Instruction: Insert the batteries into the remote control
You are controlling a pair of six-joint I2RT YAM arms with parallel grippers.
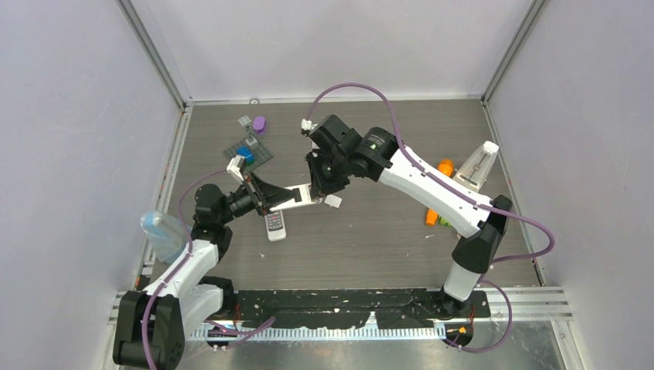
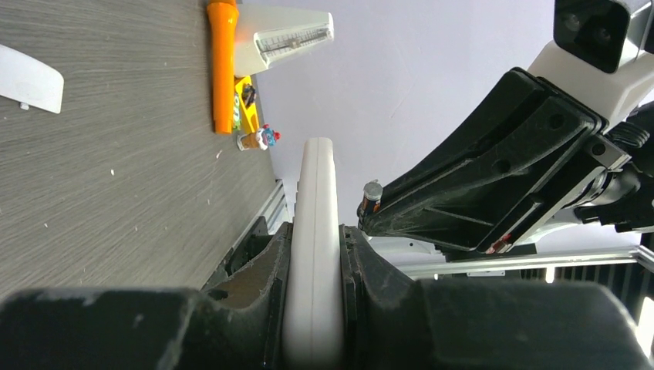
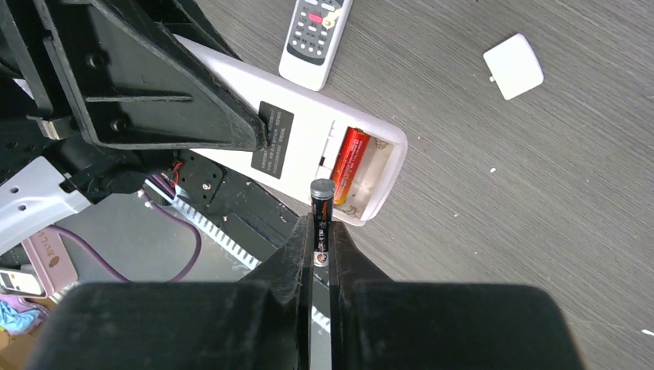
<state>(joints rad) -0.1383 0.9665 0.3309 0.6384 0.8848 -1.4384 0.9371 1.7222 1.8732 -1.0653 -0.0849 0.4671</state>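
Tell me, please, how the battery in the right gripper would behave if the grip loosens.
The battery is a smooth, thin cylinder, so it would probably slip out of the right gripper. Dropped on the table, it would likely roll away. It looks rigid, so firm pinching should not bend it.

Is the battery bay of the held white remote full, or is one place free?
One place is free: one red battery lies in it, and the slot beside it is bare.

The left hand (image 1: 268,202) grips a white remote (image 1: 299,196), the right hand (image 1: 318,187) just above its far end.
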